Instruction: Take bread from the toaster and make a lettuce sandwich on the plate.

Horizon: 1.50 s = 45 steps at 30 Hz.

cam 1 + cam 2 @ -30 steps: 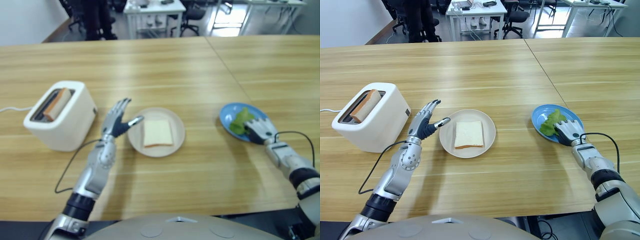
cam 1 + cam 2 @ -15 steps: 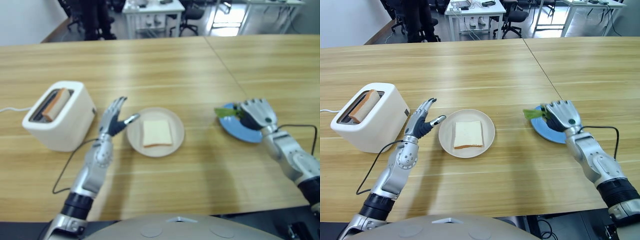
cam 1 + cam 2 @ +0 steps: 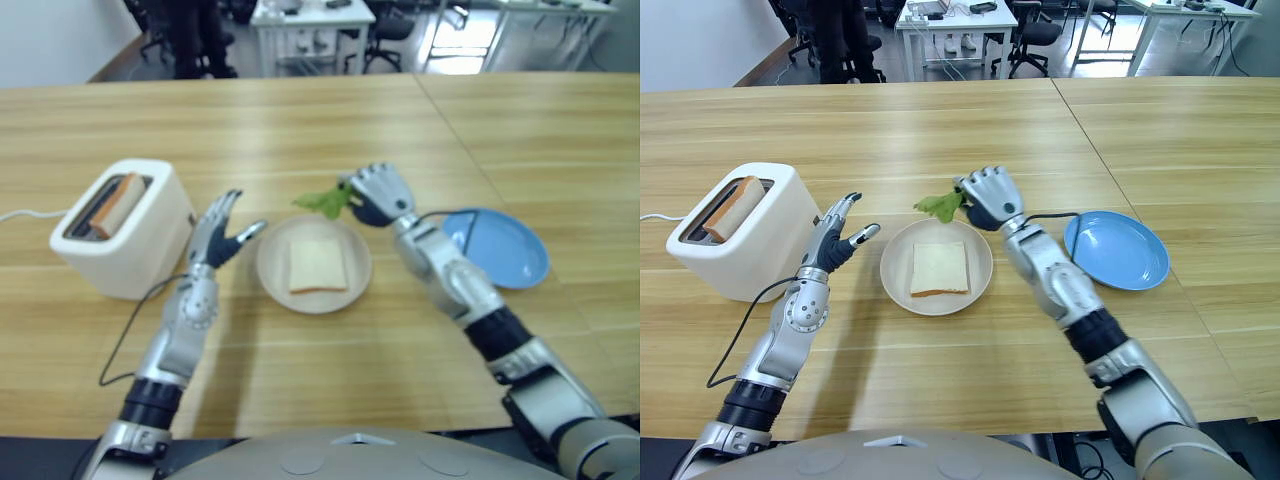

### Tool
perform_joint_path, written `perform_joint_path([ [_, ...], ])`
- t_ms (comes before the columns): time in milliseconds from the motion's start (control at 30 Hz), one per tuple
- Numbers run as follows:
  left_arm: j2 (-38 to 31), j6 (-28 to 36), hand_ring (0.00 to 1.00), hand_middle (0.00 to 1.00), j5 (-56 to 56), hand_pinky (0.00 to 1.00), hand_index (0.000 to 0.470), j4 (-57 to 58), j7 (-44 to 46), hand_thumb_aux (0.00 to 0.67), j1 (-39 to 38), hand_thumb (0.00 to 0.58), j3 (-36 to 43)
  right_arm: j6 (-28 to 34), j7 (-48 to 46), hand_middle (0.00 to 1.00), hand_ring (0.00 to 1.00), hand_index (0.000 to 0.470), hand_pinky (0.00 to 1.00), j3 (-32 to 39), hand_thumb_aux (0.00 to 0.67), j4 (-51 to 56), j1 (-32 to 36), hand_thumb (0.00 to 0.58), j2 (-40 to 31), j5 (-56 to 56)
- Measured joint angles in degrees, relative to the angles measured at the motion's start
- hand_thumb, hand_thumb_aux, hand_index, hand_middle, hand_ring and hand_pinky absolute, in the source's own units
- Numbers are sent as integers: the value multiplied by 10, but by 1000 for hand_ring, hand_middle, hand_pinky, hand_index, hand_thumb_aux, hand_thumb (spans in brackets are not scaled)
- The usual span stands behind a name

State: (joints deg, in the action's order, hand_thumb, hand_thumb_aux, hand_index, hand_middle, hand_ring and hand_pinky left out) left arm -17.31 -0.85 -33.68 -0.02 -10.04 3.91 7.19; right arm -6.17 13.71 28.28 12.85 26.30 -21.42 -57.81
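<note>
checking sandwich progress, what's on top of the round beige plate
One square slice of white bread lies flat on the round beige plate, nothing on it. The green lettuce leaf is in the right hand by the far rim. Whatever is under the slice is covered.

Wooden table point(image 3: 1140, 120), white desk point(image 3: 958, 17) behind (office chairs point(image 3: 1033, 30) nearby)

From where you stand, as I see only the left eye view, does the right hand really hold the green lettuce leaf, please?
Observer: Yes, the right hand is shut on the green lettuce leaf, which sticks out leftward.
Operator: Is it over the bread?
Observer: Not yet; it is by the far rim of the round beige plate, short of the white bread slice.
Operator: And the left hand?
Observer: The left hand is open between the white toaster and that plate.
</note>
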Motion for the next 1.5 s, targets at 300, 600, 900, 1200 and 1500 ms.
perform_joint_path([
  [300, 1, 0, 0, 0, -1, 0, 0, 3, -1, 0, -4, 0, 9, -40, 34, 1000, 1000, 460, 1000, 71, 670, 150, -39, 580, 22, -6],
  [600, 2, 2, 0, 0, -2, 0, 0, 5, -6, 0, -7, 0, 13, -36, 10, 906, 906, 310, 906, 72, 452, 84, -75, 519, -22, -6],
  [900, 2, 3, 0, 0, -7, 0, 0, 12, -11, 0, -6, 0, 14, 4, -73, 0, 0, 0, 0, 33, 0, -91, -113, 0, -65, -11],
  [1200, -2, 4, 0, 0, -12, 0, 0, 8, -10, 0, -6, 0, 11, 50, -302, 0, 0, 0, 0, -40, 0, -277, -226, 0, -202, -1],
  [1500, -97, 53, 0, 0, -91, 0, 0, -191, 29, 0, -9, 0, -66, 54, -345, 0, 0, 0, 0, -249, 0, -419, -229, 0, -157, 232],
])
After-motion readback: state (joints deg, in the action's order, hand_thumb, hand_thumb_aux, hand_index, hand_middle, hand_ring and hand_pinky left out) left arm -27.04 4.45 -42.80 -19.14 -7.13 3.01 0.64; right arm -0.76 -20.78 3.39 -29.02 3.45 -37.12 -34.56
